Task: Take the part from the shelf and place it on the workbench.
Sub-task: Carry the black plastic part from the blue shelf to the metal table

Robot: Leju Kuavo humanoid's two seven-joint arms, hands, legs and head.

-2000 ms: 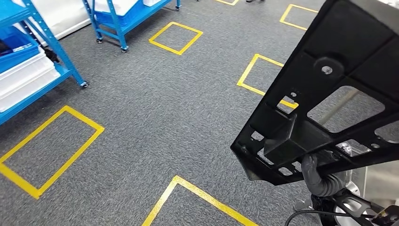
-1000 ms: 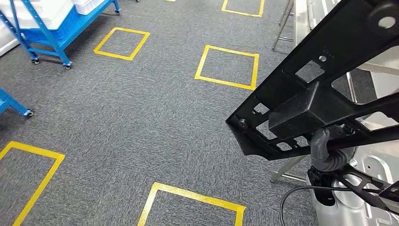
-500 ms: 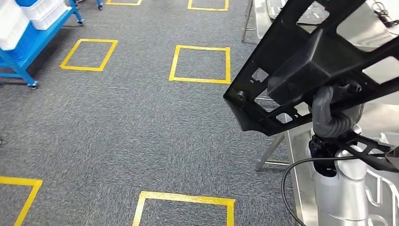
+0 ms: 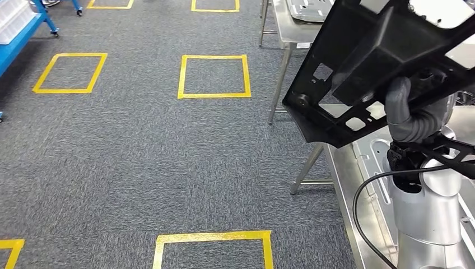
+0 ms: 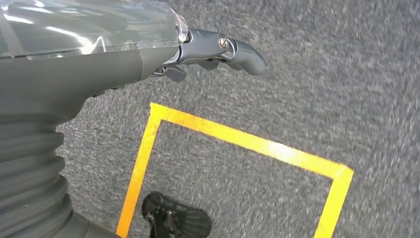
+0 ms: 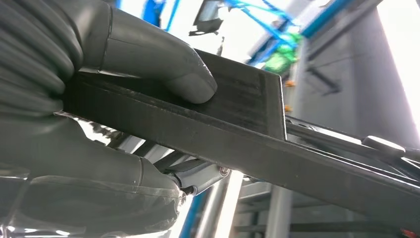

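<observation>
The part (image 4: 381, 50) is a large black plastic frame with cut-outs and a boxy middle, held high at the upper right of the head view. My right hand (image 4: 407, 115) grips its lower edge from beneath. In the right wrist view the thumb (image 6: 153, 54) presses on the part's flat black edge (image 6: 237, 129), with the other fingers under it. The steel workbench (image 4: 343, 168) stands at the right, below and behind the part. My left hand (image 5: 208, 49) hangs over the carpet and holds nothing.
Silver stamped metal panels (image 4: 305, 11) lie on a second steel table (image 4: 283, 28) farther back. Slanted table legs (image 4: 307, 168) reach the grey carpet. Yellow tape squares (image 4: 214, 75) mark the floor. A blue shelf cart (image 4: 19, 33) sits at the far left. A black cable (image 4: 364, 218) loops by my right arm.
The camera has swung right: the blue shelves slid off to the left and the steel workbench came into view. My right hand still holds the part high.
</observation>
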